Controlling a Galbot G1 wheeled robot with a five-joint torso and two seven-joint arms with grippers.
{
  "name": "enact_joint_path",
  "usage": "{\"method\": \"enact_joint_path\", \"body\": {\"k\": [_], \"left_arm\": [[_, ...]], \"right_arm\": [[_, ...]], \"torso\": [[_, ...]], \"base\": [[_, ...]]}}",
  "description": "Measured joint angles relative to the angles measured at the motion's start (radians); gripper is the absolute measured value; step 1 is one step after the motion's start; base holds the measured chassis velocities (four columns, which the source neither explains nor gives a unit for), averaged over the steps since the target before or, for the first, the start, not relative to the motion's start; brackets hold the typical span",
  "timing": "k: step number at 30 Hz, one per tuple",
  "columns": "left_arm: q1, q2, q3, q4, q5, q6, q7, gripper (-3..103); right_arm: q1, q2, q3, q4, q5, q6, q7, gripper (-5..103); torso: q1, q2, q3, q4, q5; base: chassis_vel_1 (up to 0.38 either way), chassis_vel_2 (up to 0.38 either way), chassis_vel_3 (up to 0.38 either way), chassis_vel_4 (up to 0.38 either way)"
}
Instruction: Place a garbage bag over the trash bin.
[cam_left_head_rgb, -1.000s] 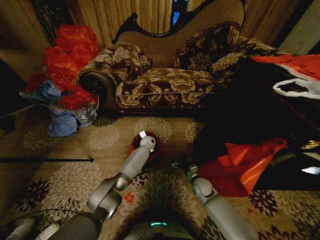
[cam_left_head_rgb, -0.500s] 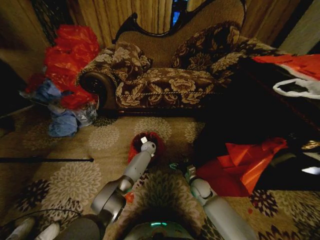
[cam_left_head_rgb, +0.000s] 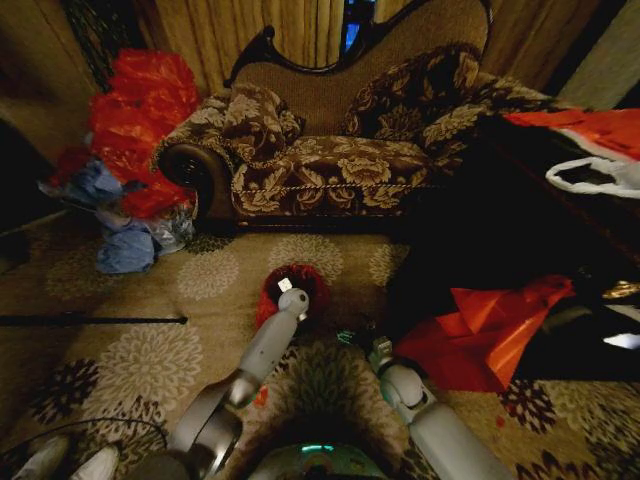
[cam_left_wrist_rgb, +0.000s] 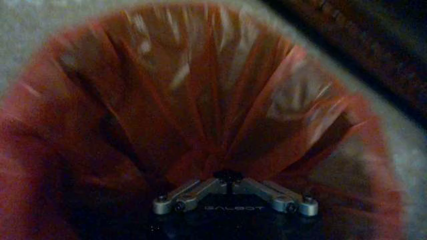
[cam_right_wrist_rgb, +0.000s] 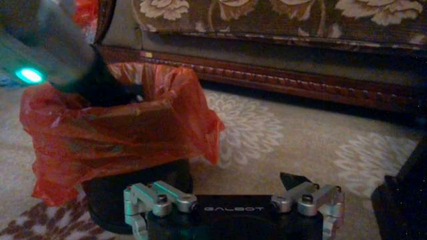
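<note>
The black trash bin (cam_right_wrist_rgb: 137, 192) stands on the carpet in front of the sofa. The red garbage bag (cam_right_wrist_rgb: 133, 127) is draped over its mouth and hangs down the outside; in the head view it is the red ring (cam_left_head_rgb: 300, 278). My left gripper (cam_left_wrist_rgb: 230, 176) reaches down inside the bag (cam_left_wrist_rgb: 200, 100) with its fingers shut, and the bag's folds fan out from its tip. I cannot tell whether it pinches the plastic. My right gripper (cam_right_wrist_rgb: 230, 192) hovers low beside the bin, open and holding nothing; the head view shows this gripper (cam_left_head_rgb: 358, 335) right of the bin.
A patterned sofa (cam_left_head_rgb: 330, 160) stands close behind the bin. A tall pile of red and blue bags (cam_left_head_rgb: 130, 130) sits at the left. A flat red plastic heap (cam_left_head_rgb: 480, 330) and a dark table (cam_left_head_rgb: 520, 220) are at the right. A black rod (cam_left_head_rgb: 90, 320) lies on the carpet.
My left arm has shifted a little sideways in the bag's mouth. My right gripper has shifted slightly toward the bin.
</note>
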Motion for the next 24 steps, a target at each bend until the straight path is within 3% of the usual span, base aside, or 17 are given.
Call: {"method": "enact_joint_path", "body": {"k": [4,5,7,8,10,11,12,13,15,16,17,18,19,21,22,23,24], "left_arm": [[0.043,0.037,0.005,-0.131,0.002,-0.047,0.006,0],[0.055,0.05,0.007,-0.166,0.008,-0.057,0.014,6],[0.068,0.066,0.011,-0.205,0.014,-0.063,0.024,6],[0.091,0.098,0.02,-0.276,0.035,-0.069,0.048,16],[0.102,0.116,0.026,-0.311,0.057,-0.07,0.061,16],[0.137,0.168,0.052,-0.394,0.175,-0.071,0.1,27],[0.137,0.168,0.052,-0.394,0.175,-0.071,0.1,27],[0.153,0.195,0.068,-0.426,0.252,-0.072,0.119,27],[0.209,0.292,0.106,-0.504,0.545,-0.08,0.18,38],[0.209,0.292,0.106,-0.504,0.545,-0.08,0.18,38],[0.25,0.349,0.107,-0.551,0.666,-0.081,0.229,43],[0.25,0.349,0.107,-0.551,0.666,-0.081,0.229,43],[0.315,0.422,0.091,-0.63,0.725,-0.07,0.26,54],[0.532,0.547,-0.024,-0.802,0.753,-0.058,0.32,70],[0.661,0.57,-0.103,-0.857,0.773,-0.071,0.355,70],[0.661,0.57,-0.103,-0.857,0.773,-0.071,0.355,70],[0.757,0.573,-0.171,-0.893,0.796,-0.091,0.382,76]], "right_arm": [[-0.031,-0.001,0.019,0.028,-0.002,0.0,0.0,100],[-0.039,-0.002,0.025,0.038,-0.003,0.0,0.001,100],[-0.047,-0.003,0.033,0.048,-0.004,0.0,0.002,100],[-0.066,-0.004,0.05,0.073,-0.005,0.001,0.005,100],[-0.074,-0.005,0.059,0.084,-0.005,0.002,0.006,100],[-0.107,-0.005,0.089,0.122,-0.004,0.009,0.009,100],[-0.107,-0.005,0.089,0.122,-0.004,0.009,0.009,100],[-0.121,-0.005,0.102,0.14,-0.004,0.012,0.009,100],[-0.19,0.002,0.174,0.212,-0.001,0.019,0.009,100],[-0.19,0.002,0.174,0.212,-0.001,0.019,0.009,100],[-0.228,0.013,0.211,0.25,-0.001,0.025,0.011,100],[-0.228,0.013,0.211,0.25,-0.001,0.025,0.011,100],[-0.268,0.026,0.247,0.292,0.001,0.034,0.024,100],[-0.323,0.061,0.285,0.362,-0.005,0.032,0.04,100],[-0.358,0.087,0.299,0.391,-0.018,0.028,0.045,100],[-0.358,0.087,0.299,0.391,-0.018,0.028,0.045,100],[-0.387,0.107,0.309,0.413,-0.028,0.028,0.045,100]], "torso": [[0.0,0.0,0.0,-0.0002,-0.0001],[0.0,0.0,0.0,-0.0003,0.0],[0.0,0.0,0.0,-0.0002,-0.0001],[0.0,0.0,0.0,-0.0002,-0.0002],[0.0,0.0,0.0,-0.0001,-0.0001],[0.0,0.0,0.0,0.0,-0.0001],[0.0,0.0,0.0,0.0,-0.0001],[0.0,0.0,0.0,-0.0002,-0.0001],[0.0,0.0,0.0,0.0,0.0],[0.0,0.0,0.0,0.0,0.0],[0.0,0.0,0.0,-0.0006,-0.0008],[0.0,0.0,0.0,-0.0006,-0.0008],[0.0,0.0,0.0,-0.0004,-0.0002],[0.0,0.0,0.0,-0.0002,0.0004],[0.0,0.0,0.0,0.0005,-0.001],[0.0,0.0,0.0,0.0005,-0.001],[0.0,0.0,0.0,0.0005,-0.0002]], "base": [[0.0,0.0,0.0,0.0],[0.0,0.0,0.0,0.0],[0.0,0.0,0.0,0.0],[0.0,0.0,0.0,0.0],[0.0,0.0,0.0,0.0],[0.0,0.0,0.0,0.0],[0.0,0.0,0.0,0.0],[0.0,0.0,0.0,0.0],[0.0,0.0,0.0,0.0],[0.0,0.0,0.0,0.0],[0.0,0.0,0.0,0.0],[0.0,0.0,0.0,0.0],[0.0,0.0,0.0,0.0],[0.0,0.0,0.0,0.0],[0.0,0.0,0.0,0.0],[0.0,0.0,0.0,0.0],[0.0,0.0,0.0,0.0]]}}
